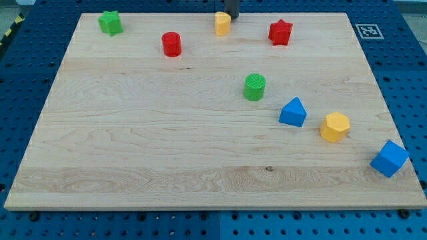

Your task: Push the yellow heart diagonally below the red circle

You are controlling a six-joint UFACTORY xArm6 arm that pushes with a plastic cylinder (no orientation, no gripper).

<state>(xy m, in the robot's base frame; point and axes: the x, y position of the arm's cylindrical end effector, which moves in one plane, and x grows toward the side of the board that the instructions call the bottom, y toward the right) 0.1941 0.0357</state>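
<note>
The yellow heart point(222, 23) sits near the board's top edge, a little right of centre. The red circle point(171, 44) stands to its left and slightly lower, about two blocks' width of board between them. My tip point(231, 17) comes in from the view's top and ends just above and to the right of the yellow heart, touching it or very close to it; I cannot tell which.
A green star point(110, 23) is at top left. A red star point(281, 32) is right of the heart. A green circle point(254, 87), a blue triangular block point(293, 112), a yellow hexagon point(334, 127) and a blue cube point(389, 159) run down to the lower right. The wooden board point(133, 153) lies on a blue pegboard.
</note>
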